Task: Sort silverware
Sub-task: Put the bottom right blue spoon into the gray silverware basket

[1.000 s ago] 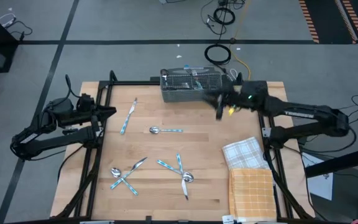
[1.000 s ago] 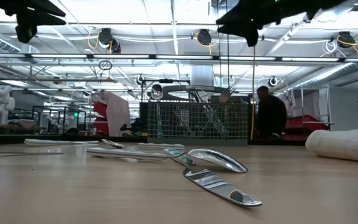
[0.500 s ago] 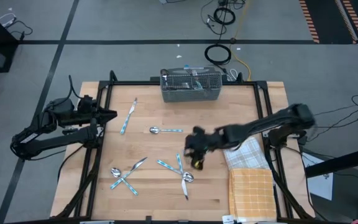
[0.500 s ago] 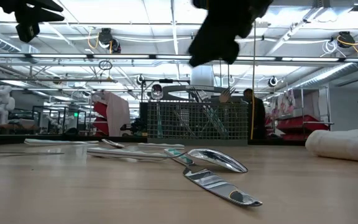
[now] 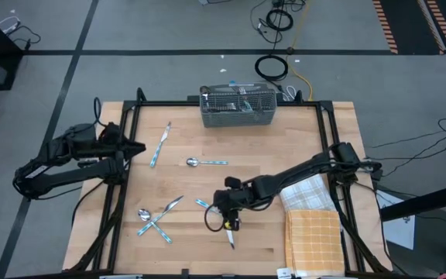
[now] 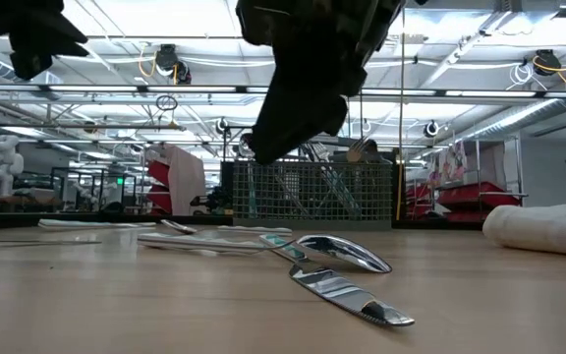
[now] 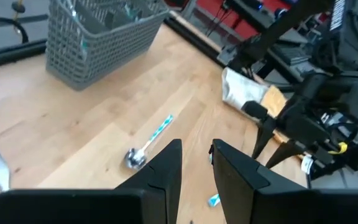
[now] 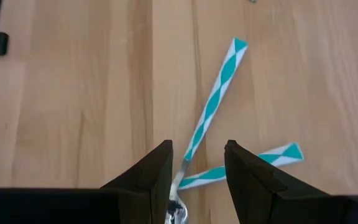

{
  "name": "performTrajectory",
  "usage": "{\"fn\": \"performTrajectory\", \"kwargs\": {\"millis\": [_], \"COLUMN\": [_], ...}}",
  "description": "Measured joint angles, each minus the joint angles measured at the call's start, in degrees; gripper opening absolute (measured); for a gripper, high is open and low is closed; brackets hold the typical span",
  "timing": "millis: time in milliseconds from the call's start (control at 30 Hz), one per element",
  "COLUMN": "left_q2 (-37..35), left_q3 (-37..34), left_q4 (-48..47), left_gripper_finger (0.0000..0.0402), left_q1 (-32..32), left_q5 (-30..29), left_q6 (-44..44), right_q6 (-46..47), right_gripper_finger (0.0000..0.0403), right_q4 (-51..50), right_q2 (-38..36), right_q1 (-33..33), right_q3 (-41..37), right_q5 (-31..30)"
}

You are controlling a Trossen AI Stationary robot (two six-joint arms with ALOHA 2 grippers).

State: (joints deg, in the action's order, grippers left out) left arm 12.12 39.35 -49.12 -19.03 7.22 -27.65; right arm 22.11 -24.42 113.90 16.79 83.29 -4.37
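Right gripper [image 5: 224, 219] hangs low over the light wooden tabletop [image 5: 200, 182] near its front centre, fingers [image 8: 156, 171] parted and empty, straddling from above two crossed silver utensils with teal-and-white patterned handles [image 8: 213, 112]; not touching them as far as the wrist view shows. Left gripper [image 5: 134, 146] waits at the tabletop's left edge, fingers [image 7: 166, 168] slightly apart, holding nothing. More blue-handled silverware lies loose: a spoon [image 5: 206, 162] mid-table, a knife-like piece [image 5: 159, 145] toward the left, a crossed group [image 5: 156, 218] front left. Grey wire-mesh caddy basket [image 5: 237, 108] at the back edge holds a few pieces. White checked cloth [image 5: 307, 191] and orange checked cloth [image 5: 314, 239] lie at right.
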Motion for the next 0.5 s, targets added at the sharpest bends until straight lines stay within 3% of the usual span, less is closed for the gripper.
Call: {"fn": "performTrajectory", "kwargs": {"millis": [500], "left_q2": [-0.2], "left_q3": [0.0], "left_q4": [-1.1], "left_gripper_finger": [0.0095], "left_q1": [0.0], "left_q5": [0.0], "left_q6": [2.7], "right_q6": [10.3], "right_gripper_finger": [0.0135], "right_q4": [-2.9], "right_q2": [4.2], "right_q1": [5.1], "right_q3": [-0.2], "right_q5": [-2.1]}}
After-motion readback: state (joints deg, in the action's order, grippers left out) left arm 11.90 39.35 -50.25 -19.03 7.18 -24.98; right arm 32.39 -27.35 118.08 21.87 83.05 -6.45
